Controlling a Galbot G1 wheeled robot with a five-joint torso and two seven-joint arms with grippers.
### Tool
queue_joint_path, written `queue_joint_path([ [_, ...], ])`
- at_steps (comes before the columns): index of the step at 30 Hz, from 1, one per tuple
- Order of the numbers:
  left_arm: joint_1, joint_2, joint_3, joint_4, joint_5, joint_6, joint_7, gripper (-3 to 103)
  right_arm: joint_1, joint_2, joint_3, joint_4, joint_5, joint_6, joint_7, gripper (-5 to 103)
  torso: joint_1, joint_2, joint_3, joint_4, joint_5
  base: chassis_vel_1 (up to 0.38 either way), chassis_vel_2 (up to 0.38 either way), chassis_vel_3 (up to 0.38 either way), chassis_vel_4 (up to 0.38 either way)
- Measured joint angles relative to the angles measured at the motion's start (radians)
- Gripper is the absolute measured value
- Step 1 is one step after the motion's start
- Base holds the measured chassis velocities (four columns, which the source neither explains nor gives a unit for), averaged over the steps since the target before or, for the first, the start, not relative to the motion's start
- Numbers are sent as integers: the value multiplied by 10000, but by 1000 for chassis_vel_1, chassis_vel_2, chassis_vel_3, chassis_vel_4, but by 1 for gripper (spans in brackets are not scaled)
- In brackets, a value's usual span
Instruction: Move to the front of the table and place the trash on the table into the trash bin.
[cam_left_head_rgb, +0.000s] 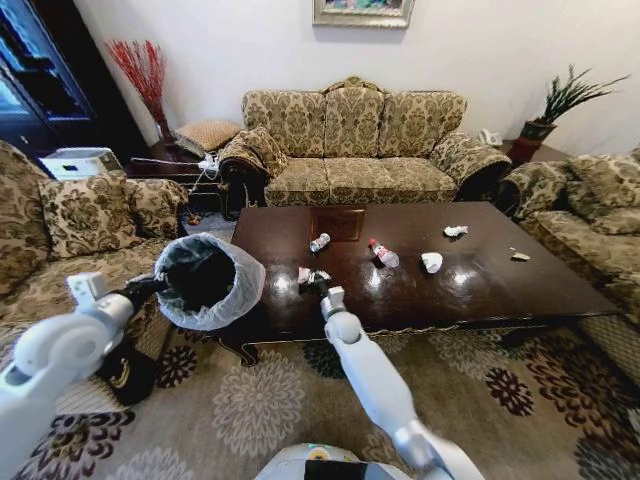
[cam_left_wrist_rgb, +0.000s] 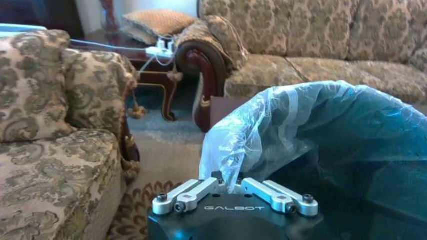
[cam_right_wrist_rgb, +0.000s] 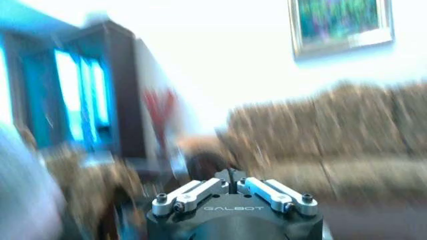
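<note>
**Two arms up, litter still on the table**

Several bits of trash lie on the dark table (cam_left_head_rgb: 470, 285): a clear red-capped (cam_left_head_rgb: 383, 254) bottle, a can, white paper wads (cam_left_head_rgb: 432, 262) and a pinkish wrapper (cam_left_head_rgb: 304, 275) near the front edge. The right gripper (cam_left_head_rgb: 318, 284) hovers just beside that wrapper, fingers (cam_right_wrist_rgb: 230, 182) drawn together. The left gripper (cam_left_wrist_rgb: 223, 186) has its fingers clamped on the bag rim of the trash bin (cam_left_head_rgb: 205, 280), which sits tilted at the table's left front corner.
</note>
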Motion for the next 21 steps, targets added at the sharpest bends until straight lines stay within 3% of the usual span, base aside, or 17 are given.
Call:
queue_joint_path([
  [4, -140, 323, 90, 37, -207, 13, -118, 0, -99, -309, -30, 988, 186, -258, -118, 0, 1, 0, -1, -1, 0, 0, 0, 0, 0],
  [5, -172, 332, 133, -24, -231, 13, -145, 0, -242, -445, -22, 1014, 212, -373, -141, -3, 0, 0, -1, -1, 0, 0, 0, 0, 0],
  [6, -163, 262, 164, -112, -228, 13, -145, 0, -330, -454, 7, 746, 202, -355, -144, 2, 0, 0, -1, 0, 0, 0, 0, 0, 0],
  [8, -123, 158, 199, -207, -188, 13, -140, 0, -429, -405, 54, 407, 205, -345, -122, 2, -1, 0, -1, 0, -1, 0, 0, 0, 0],
  [15, 74, -272, 285, -465, 119, -46, -14, 0, -382, 499, -31, -1199, 704, -1238, 621, 34, 0, 0, 0, 3, -1, 0, 0, 0, 0],
  [17, 75, -274, 285, -473, 131, -49, 7, 0, -278, 628, -41, -1402, 731, -1368, 749, 34, 0, 0, 0, 3, -2, 0, 0, 0, 0],
  [18, 74, -275, 286, -474, 141, -56, 40, 0, -131, 804, -44, -1668, 761, -1533, 923, 45, 0, 0, 0, 4, -1, 0, 0, 0, 0],
  [20, 70, -277, 298, -473, 152, -64, 58, 0, -11, 925, -39, -1877, 763, -1616, 1033, 45, 0, 0, 0, 3, 0, 0, 0, 0, 0],
  [21, 65, -281, 310, -470, 162, -71, 73, 0, 64, 993, -33, -1999, 763, -1655, 1088, 51, 0, 0, 0, 3, -1, 0, 0, 0, 0],
])
